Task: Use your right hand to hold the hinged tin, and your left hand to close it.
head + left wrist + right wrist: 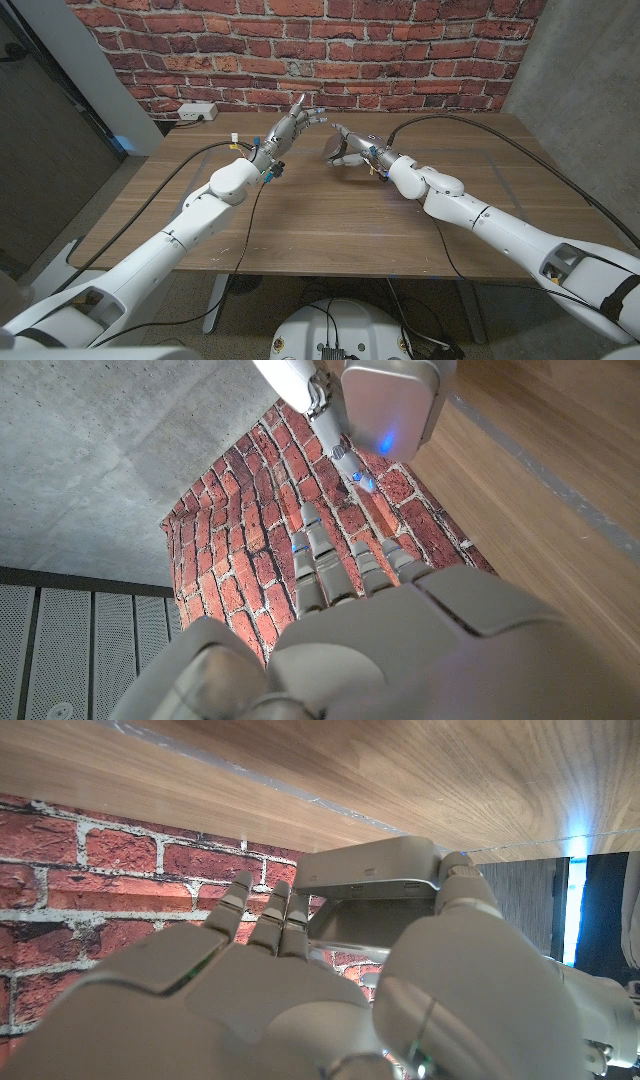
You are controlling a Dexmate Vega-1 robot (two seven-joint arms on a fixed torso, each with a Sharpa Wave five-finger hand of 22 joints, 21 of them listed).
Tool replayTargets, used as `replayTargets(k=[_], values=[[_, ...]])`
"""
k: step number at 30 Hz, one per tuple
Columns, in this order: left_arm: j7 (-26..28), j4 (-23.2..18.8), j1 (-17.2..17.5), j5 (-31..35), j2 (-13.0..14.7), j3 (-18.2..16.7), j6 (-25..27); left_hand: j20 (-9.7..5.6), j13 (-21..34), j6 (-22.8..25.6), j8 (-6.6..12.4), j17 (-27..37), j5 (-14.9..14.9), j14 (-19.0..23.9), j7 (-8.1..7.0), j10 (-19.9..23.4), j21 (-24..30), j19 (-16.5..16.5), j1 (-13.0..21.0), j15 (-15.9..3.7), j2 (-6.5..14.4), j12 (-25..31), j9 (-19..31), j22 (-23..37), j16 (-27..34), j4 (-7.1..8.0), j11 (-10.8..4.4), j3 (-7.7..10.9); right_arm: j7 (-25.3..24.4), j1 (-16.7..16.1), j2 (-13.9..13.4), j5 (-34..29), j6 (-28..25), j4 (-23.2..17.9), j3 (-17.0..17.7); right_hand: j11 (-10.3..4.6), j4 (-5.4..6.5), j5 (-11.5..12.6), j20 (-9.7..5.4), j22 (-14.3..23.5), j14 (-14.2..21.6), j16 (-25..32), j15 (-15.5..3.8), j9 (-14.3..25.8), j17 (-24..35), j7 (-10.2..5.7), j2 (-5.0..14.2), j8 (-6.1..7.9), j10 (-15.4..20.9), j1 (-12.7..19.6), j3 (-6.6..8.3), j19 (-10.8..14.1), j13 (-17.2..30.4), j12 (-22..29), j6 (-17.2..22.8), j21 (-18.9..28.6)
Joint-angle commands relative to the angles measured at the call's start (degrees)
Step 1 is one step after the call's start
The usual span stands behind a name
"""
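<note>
Two arms reach over one wooden tabletop [330, 215] before a brick wall [400, 60]. Right hand [347, 150] grips the one hinged tin [345, 157], lid ajar, above the tabletop's far middle. Left hand [290, 128] raised just beside it, fingers apart, holding nothing.

Tin [345, 152] in right hand [358, 150], left hand [288, 128] beside
</note>
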Motion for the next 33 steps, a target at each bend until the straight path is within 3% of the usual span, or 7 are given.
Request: replayTargets(k=[1,5,10,16,28,33], values=[[2.9,-2.5,1.2,2.9,1.7,-0.5,1.8,0.27,0.2,0.0,-0.18,0.2,0.4,0.5,0.01,0.0,-0.1,0.0,0.1,-2.92,0.4,0.0,0.2,0.2,0.2,0.06,0.37,-0.34,-2.4,0.3,1.6,0.9,1.6,3.7,-1.7,-14.05,0.09,-0.1,0.04,0.1,0.0,0.1,-0.37,0.0,0.1,-0.34,0.51,0.24,14.1,0.1,0.01,0.2,0.1,0.0,-7.9,0.0],[2.1,-2.3,1.5,1.4,2.0,-1.1,1.9,0.48,0.2,0.1,-0.3,0.2,0.5,1.2,0.02,1.4,0.0,0.1,0.0,-2.94,0.4,0.4,0.2,0.2,0.5,0.12,0.34,-0.52,-5.6,0.2,2.5,0.3,2.4,5.7,-2.2,-14.26,0.08,-0.2,-0.1,0.1,0.2,0.3,-0.84,0.0,0.2,-0.55,0.62,0.44,14.4,0.1,0.0,0.7,0.2,0.0,-7.2,0.2],[2.1,-2.8,1.7,1.5,2.9,-1.5,2.5,0.52,0.2,0.3,-0.33,0.2,0.5,1.5,0.08,2.3,0.0,0.3,-0.1,-2.94,0.4,0.6,0.3,0.2,0.5,0.16,0.26,-0.65,-6.0,0.3,3.1,0.5,2.3,6.7,-2.7,-14.29,0.04,-0.2,-0.07,0.1,0.7,0.5,-1.33,0.0,0.2,-0.7,0.61,0.46,14.7,0.1,-0.05,1.1,0.2,0.0,-6.9,0.3],[2.7,-3.2,1.9,2.0,3.1,-1.7,2.4,0.54,0.2,0.3,-0.42,0.2,0.5,1.2,0.08,2.3,0.0,0.3,-0.2,-2.82,0.4,0.5,0.3,0.2,0.3,0.2,0.28,-0.79,-9.5,0.5,4.4,0.5,3.9,9.8,-3.3,-13.77,0.02,-0.4,-0.03,0.1,-1.2,-0.1,-1.04,0.0,0.3,-0.59,0.74,-0.26,12.3,0.0,-0.15,1.1,0.3,-1.4,-8.4,0.2],[4.0,-5.2,1.4,7.5,5.6,-0.7,5.0,0.49,0.2,-0.6,-0.96,0.2,0.6,0.8,-0.3,2.1,-0.1,0.0,-0.2,-2.88,0.4,0.2,0.3,0.2,0.1,0.24,0.21,-1.0,-7.6,2.1,5.0,-0.7,3.0,11.6,-6.0,-13.79,0.07,-0.6,-0.61,0.1,-1.8,-0.1,-0.97,0.1,0.3,-0.74,0.91,-0.11,12.2,-0.2,-0.24,1.0,0.4,-1.7,-8.0,0.1],[5.5,-5.1,1.2,9.6,5.1,-0.3,4.7,0.48,0.3,-0.7,-1.1,0.2,0.6,-0.2,-0.42,2.0,-0.2,-0.2,-0.2,-2.91,0.4,0.0,0.3,0.2,-0.3,0.25,0.14,-1.11,-5.7,3.6,4.9,-2.1,3.6,12.5,-7.6,-13.58,0.19,-0.8,-0.65,0.1,-2.1,-0.1,-0.78,0.1,0.3,-0.81,0.73,-0.04,11.7,-0.6,-0.49,0.9,0.4,-2.0,-7.8,0.0]])
